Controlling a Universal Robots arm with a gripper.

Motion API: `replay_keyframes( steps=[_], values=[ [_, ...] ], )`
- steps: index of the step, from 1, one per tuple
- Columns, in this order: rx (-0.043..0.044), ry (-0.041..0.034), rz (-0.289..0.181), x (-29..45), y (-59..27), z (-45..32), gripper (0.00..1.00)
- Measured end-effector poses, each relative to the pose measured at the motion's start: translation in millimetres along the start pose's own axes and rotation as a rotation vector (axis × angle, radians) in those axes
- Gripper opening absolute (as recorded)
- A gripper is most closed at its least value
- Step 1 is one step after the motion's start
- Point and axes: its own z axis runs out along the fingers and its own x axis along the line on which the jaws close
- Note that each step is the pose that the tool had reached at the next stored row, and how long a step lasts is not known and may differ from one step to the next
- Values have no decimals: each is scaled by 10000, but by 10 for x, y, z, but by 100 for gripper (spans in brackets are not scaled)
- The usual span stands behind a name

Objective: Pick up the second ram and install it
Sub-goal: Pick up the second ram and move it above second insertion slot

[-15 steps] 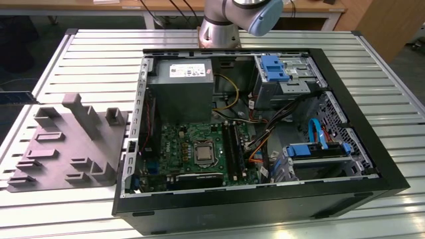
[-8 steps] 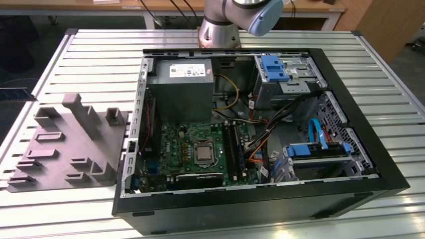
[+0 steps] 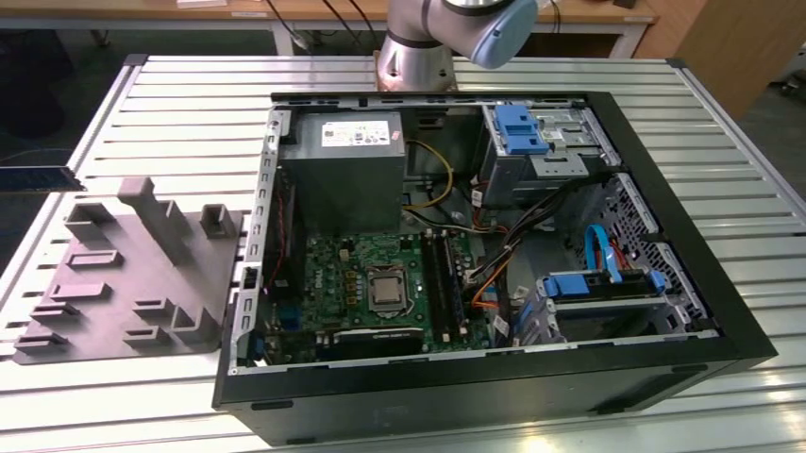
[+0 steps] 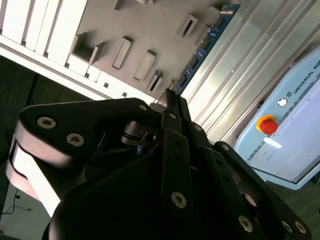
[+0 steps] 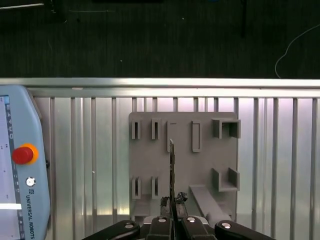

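In both wrist views the black two-fingered gripper (image 5: 173, 202) (image 4: 169, 97) has its fingers drawn nearly together, pinching one end of the second ram (image 5: 172, 170) (image 4: 205, 42), a long, thin, dark blue memory board with black chips. The stick juts straight out from the fingertips, over the gray moulded plastic tray (image 5: 200, 165) (image 4: 125, 25) with its rectangular pockets. In the exterior view the stick's end (image 3: 38, 177) shows at the frame's far left edge, just above that tray (image 3: 113, 283). The tray lies on the slatted metal table (image 3: 189, 104), left of the open black computer case (image 3: 504, 396). A pale blue teach pendant (image 5: 20, 165) (image 4: 295, 125) with a red button lies beside the tray.
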Motion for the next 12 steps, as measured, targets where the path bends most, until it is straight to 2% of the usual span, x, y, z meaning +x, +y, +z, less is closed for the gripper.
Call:
replay_keyframes(
  steps=[4, 12],
  values=[
    [0, 0, 1, -2, -141, 8, 13],
    [-11, 1, 0, -7, -503, 29, 13]
  ],
)
